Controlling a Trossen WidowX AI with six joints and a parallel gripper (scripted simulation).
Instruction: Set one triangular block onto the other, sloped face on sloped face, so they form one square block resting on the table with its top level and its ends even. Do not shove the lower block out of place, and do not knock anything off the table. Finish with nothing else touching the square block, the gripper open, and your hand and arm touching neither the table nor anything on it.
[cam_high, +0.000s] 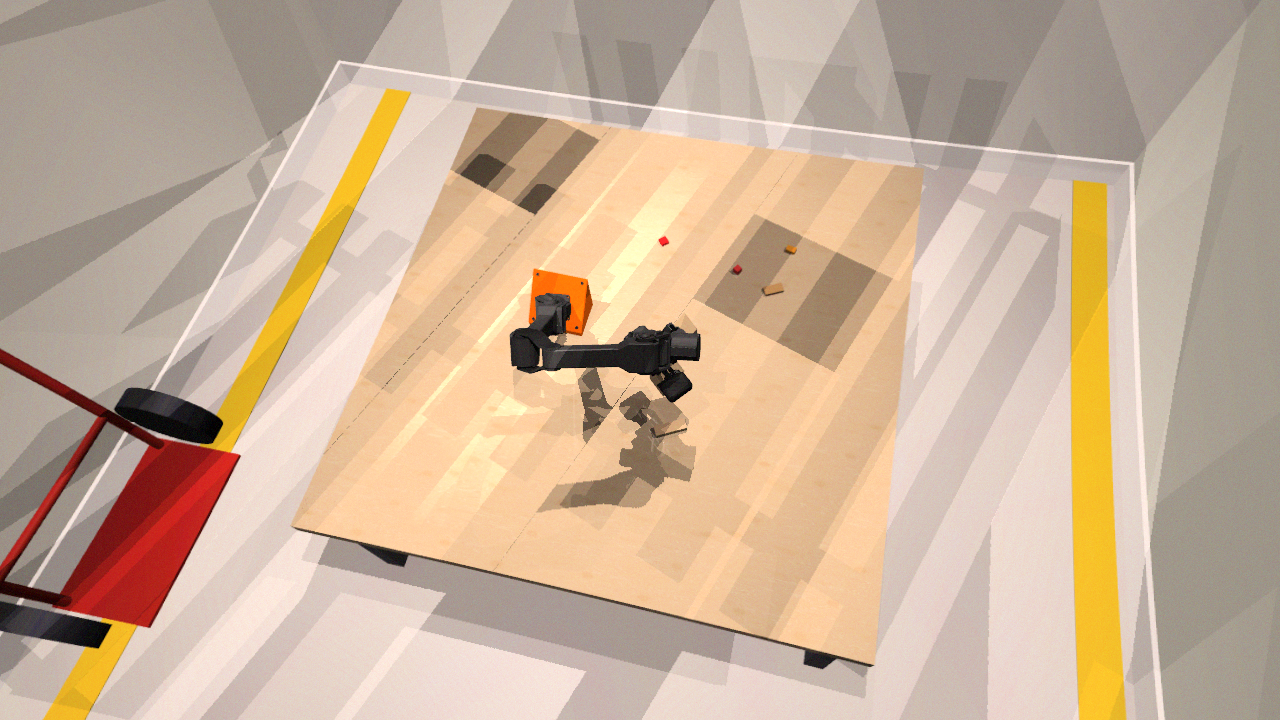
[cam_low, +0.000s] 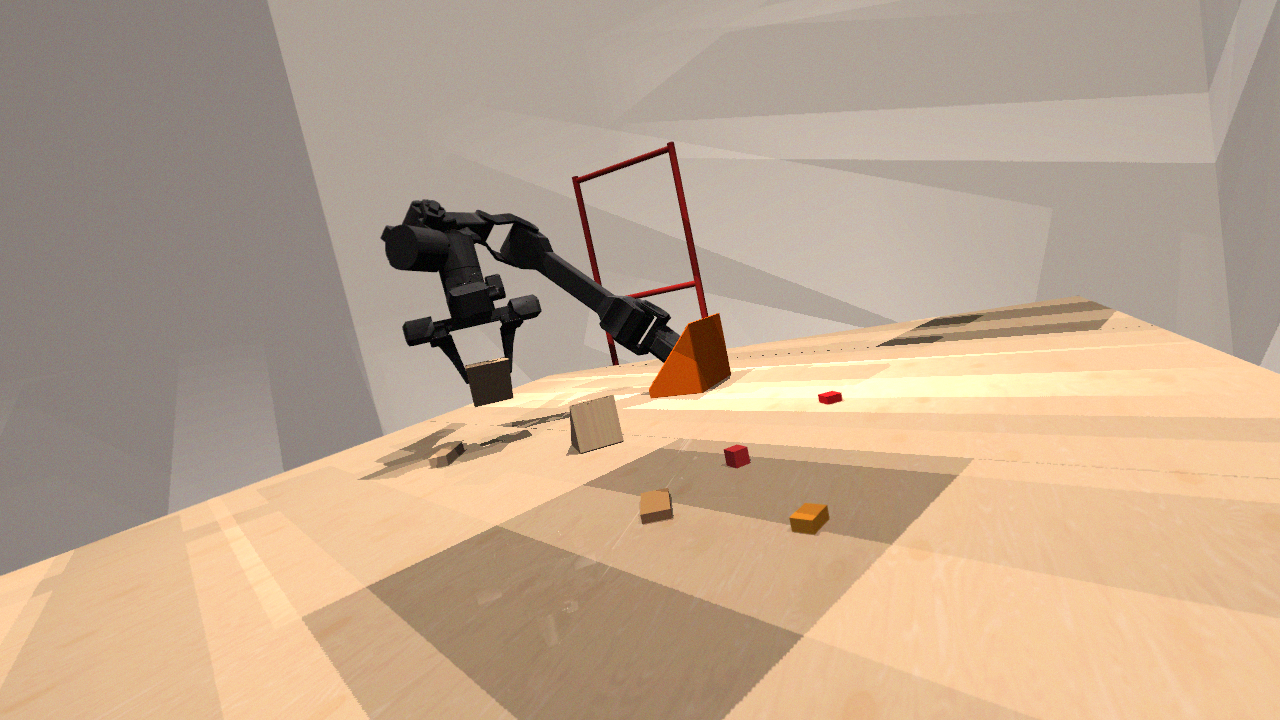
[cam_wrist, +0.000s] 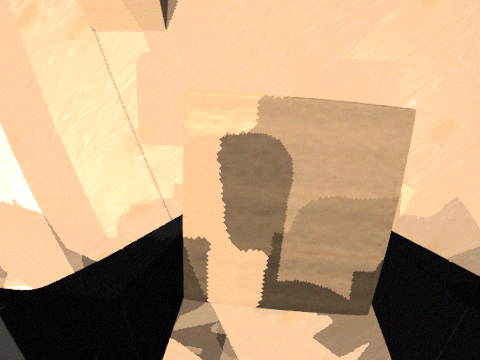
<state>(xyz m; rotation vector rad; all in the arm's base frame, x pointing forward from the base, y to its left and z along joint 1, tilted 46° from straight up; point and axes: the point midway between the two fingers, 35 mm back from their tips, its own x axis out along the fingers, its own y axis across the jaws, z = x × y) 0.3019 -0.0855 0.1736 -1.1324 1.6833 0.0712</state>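
Triangular block (cam_low: 491, 385) (cam_wrist: 320, 175), pale wood, is pinched between the jaws, one finger pressed to each side. It hangs above the table (cam_high: 769, 546) (cam_low: 984, 573), to the left of the orange wedge-shaped mount (cam_high: 562, 282) (cam_low: 705, 358) in the exterior view. The wrist view shows one broad, shadow-patched face of it. From the mount, the black arm (cam_high: 590, 356) (cam_low: 572, 279) reaches out to the jaws.

The second triangular block (cam_low: 597, 423) rests on the table, left of the mount and nearer the exterior camera, apart from the held one; the two are not joined into a square block. At the upper edge of the wrist view is part of a wooden piece (cam_wrist: 132, 15); I cannot tell which one.

Seen from the top, a small wooden strip (cam_high: 668, 433) (cam_low: 447, 454) lies below and right of the mount. Farther right of the mount are a tan block (cam_high: 773, 289) (cam_low: 656, 505), an amber block (cam_high: 791, 249) (cam_low: 809, 518) and a dark red cube (cam_high: 737, 269) (cam_low: 736, 455). A bright red block (cam_high: 663, 240) (cam_low: 829, 397) sits up and right of it, and a red cart (cam_high: 161, 528) (cam_low: 688, 232) stands off the table, down and left.
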